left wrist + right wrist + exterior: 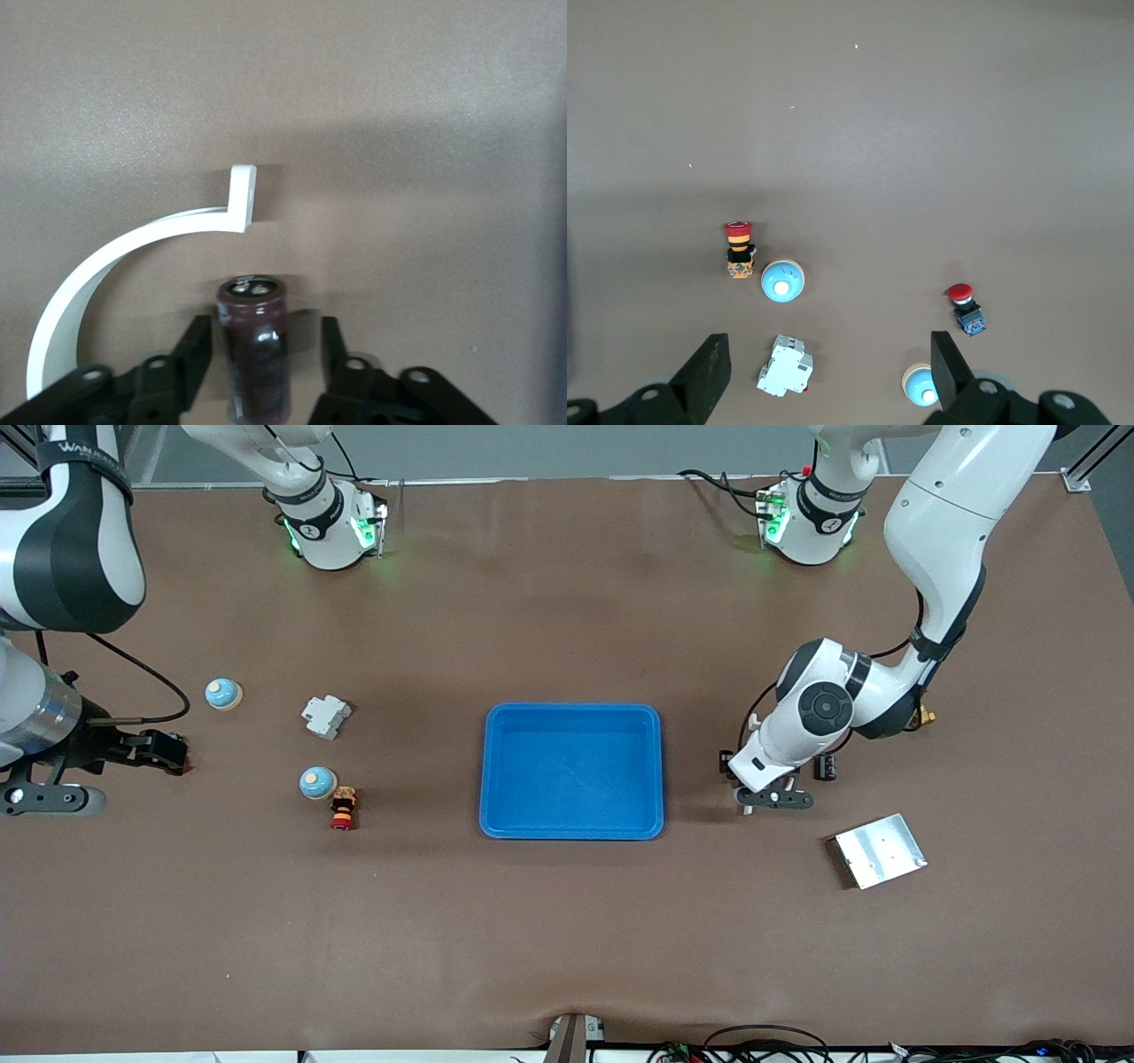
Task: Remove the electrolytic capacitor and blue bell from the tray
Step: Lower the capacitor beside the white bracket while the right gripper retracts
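A dark brown capacitor [255,345] sits between the fingers of my left gripper [266,341], with a gap on each side; the gripper is open. In the front view the left gripper [771,797] is low over the table beside the blue tray [572,831], and a capacitor [826,766] shows next to its wrist. Two blue bells [222,693] [317,782] stand toward the right arm's end. My right gripper [53,797] is open and empty, high over that end. Its wrist view [828,354] shows both bells [782,281] [926,385] below it.
A white breaker [326,716] and a red-and-yellow push button [343,808] lie near the bells. A red button [966,310] lies beside one bell. A metal plate [880,850] lies near the left gripper. A white curved strip [133,243] lies by the capacitor.
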Available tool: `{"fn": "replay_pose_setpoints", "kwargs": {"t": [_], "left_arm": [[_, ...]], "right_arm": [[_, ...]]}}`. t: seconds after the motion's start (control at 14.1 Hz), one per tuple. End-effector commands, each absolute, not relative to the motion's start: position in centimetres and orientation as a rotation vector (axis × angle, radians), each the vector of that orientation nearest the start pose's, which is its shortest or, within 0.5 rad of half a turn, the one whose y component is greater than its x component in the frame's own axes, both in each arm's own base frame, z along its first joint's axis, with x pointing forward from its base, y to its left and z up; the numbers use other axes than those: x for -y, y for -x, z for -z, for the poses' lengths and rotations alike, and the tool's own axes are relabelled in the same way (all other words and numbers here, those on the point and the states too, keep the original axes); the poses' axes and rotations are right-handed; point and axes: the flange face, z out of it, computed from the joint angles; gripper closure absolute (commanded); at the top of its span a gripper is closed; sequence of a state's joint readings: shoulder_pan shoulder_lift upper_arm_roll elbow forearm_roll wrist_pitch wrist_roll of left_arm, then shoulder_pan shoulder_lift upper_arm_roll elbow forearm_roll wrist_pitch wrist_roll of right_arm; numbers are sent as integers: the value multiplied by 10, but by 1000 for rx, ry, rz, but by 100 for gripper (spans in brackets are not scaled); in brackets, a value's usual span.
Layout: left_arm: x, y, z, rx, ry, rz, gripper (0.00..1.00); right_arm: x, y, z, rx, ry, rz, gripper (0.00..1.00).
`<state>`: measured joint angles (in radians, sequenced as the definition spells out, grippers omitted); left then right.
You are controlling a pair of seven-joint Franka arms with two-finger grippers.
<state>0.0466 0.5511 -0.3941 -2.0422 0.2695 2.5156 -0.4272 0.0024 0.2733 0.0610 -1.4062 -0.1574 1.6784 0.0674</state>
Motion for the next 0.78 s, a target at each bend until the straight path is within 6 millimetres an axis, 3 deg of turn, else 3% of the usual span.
{"fn": "replay_pose_setpoints", "kwargs": {"t": [0.0,0.14,0.5,0.71], "left_arm": [[201,-560,-187,-149,3174,-26,9],[202,-560,-189,-147,3176,-22,0],[201,-565,-203,-149,3160,-17,0],[193,-574,-239,-133,3112,-55,0]], "right_arm": [[-20,-631,-572,16,3260,21,0],[-9,-621,-581,-39,3187,-19,0],[9,-611,-593,-29,3147,-22,0],[14,-605,-606,-57,3092,13,0]]}}
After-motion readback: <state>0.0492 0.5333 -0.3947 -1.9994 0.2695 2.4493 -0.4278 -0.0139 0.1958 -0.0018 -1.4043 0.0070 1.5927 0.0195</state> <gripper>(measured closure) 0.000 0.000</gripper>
